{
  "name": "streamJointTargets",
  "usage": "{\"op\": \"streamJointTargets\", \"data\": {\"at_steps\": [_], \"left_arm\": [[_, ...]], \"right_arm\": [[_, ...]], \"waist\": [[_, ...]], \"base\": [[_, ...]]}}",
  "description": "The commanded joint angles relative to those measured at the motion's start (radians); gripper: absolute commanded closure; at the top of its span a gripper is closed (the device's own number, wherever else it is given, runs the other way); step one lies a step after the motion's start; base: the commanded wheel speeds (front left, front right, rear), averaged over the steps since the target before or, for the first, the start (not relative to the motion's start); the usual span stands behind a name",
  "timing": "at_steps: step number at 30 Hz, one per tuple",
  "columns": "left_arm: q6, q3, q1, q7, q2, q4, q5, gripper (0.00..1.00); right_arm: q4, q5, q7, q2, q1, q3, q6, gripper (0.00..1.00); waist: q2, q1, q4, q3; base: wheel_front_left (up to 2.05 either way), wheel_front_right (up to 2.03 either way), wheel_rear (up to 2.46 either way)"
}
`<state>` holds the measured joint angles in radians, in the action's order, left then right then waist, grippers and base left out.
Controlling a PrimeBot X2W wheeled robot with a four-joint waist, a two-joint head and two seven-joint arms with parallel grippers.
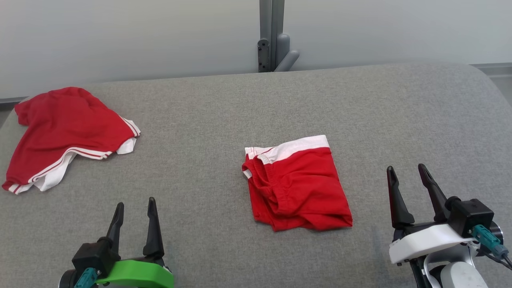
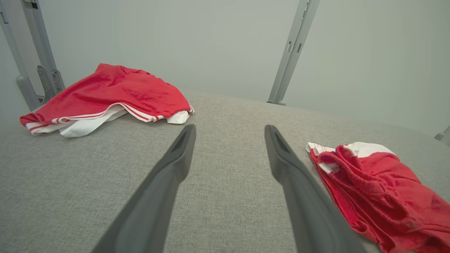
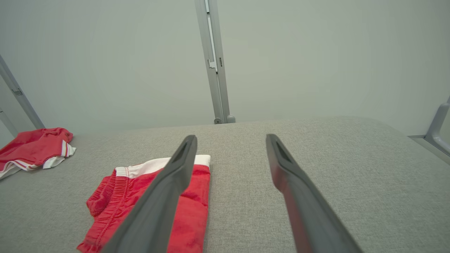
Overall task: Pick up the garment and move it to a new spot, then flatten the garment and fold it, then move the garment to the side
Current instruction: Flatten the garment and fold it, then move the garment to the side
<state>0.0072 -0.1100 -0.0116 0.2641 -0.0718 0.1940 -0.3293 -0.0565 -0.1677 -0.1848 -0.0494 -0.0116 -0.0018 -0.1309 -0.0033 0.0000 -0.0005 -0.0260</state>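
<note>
On the broad grey fabric-covered tabletop (image 1: pixel 224 120), a crumpled red garment with white-striped trim (image 1: pixel 64 132) lies heaped far left, seemingly awaiting its turn, the folded red shorts with a white waistband (image 1: pixel 296 188) sit centrally, apparently ready to be shifted aside, and the left gripper (image 1: pixel 135 205) and right gripper (image 1: pixel 406 169) hover wide apart, empty, touching nothing.

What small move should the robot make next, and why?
Probably bring the right gripper toward the folded red shorts. They lie folded at the centre, not yet moved aside. That gripper is the nearer one, and its jaws stand open and empty.
</note>
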Motion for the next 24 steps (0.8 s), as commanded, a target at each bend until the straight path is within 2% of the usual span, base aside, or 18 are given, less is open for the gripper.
{"op": "streamJointTargets", "data": {"at_steps": [1,10,14,16,24], "left_arm": [[-0.005,0.0,0.003,0.0,-0.002,0.002,-0.003,0.0],[-0.006,-0.003,0.021,0.0,-0.008,0.005,0.006,0.0],[-0.009,-0.011,0.032,0.0,-0.008,0.009,0.006,0.0],[-0.009,-0.016,0.039,-0.001,-0.007,0.007,0.007,0.0],[-0.011,-0.03,0.068,-0.001,-0.004,-0.003,0.005,0.0]], "right_arm": [[0.006,-0.004,0.003,-0.002,0.008,-0.001,0.0,0.0],[-0.009,-0.011,0.002,-0.002,-0.013,-0.008,0.0,0.0],[-0.036,0.001,0.034,-0.002,-0.047,-0.017,0.0,0.0],[-0.053,0.022,0.069,-0.011,-0.076,-0.011,0.0,0.0],[-0.183,-0.094,0.314,-0.111,-0.224,0.042,0.0,0.0]], "waist": [[0.0033,0.0,0.001,0.0],[0.0033,0.0,0.008,-0.01],[0.0033,0.0,0.019,-0.023],[0.0033,0.0,0.027,-0.033],[0.0033,0.0,0.073,-0.087]], "base": [[0.0,0.0,0.0],[0.0,0.0,0.0],[0.0,0.0,0.0],[0.0,0.0,0.0],[0.0,0.0,0.0]]}}
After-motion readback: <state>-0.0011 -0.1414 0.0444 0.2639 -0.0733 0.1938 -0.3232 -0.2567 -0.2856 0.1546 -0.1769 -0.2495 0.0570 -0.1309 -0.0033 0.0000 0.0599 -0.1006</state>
